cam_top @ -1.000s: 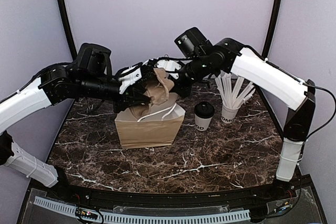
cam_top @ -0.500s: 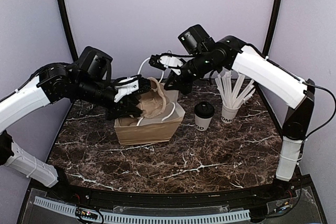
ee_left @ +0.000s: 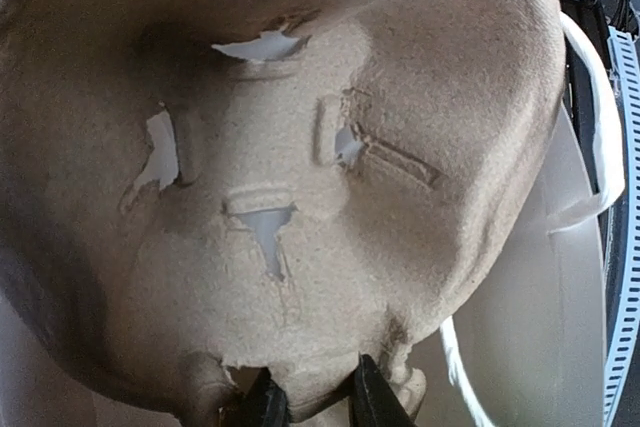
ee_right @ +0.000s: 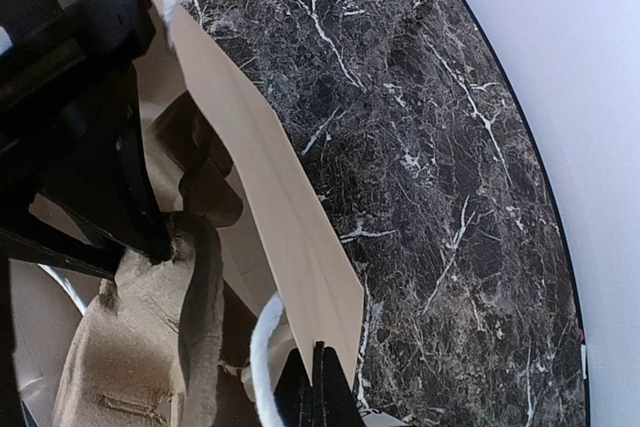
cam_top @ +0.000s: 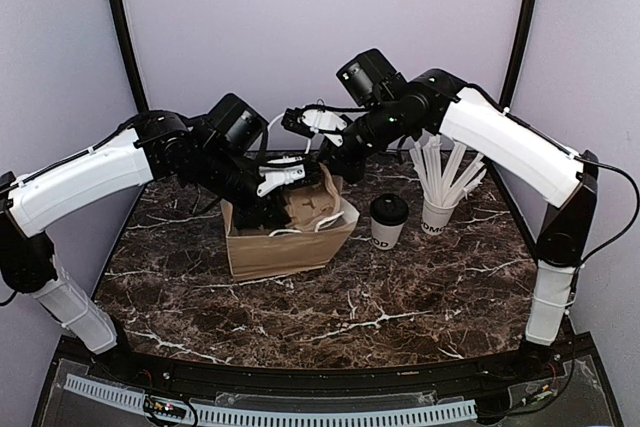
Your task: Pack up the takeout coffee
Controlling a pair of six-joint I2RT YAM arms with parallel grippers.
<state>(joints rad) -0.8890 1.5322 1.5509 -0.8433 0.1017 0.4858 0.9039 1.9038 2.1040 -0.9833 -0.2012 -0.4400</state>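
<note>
Dark marble table (cam_top: 330, 317), white-veined, bare across the lower part of the top view; brown paper bag (cam_top: 280, 252), upright with its mouth open, centre-left of that frame; moulded pulp cup carrier (cam_top: 312, 205), partly down inside the bag's mouth, its upper part showing above the rim; left gripper (ee_left: 315, 399), reaching in from the left, jaws narrowly parted and clamped on the carrier's edge at the bottom of the left wrist view, the carrier filling most of that view; white cord handle (ee_left: 598, 127) of the bag, looping at the right edge there; takeout coffee (cam_top: 388, 220), white cup with black lid, upright on the table just right of the bag, outside it, touched by neither gripper; straw cup (cam_top: 437, 213), white, wrapped straws fanning upward, just right of the coffee; right gripper (ee_right: 313, 387), entering from the upper right, fingers fully closed and pinching the bag's paper rim at the bottom of the right wrist view
</note>
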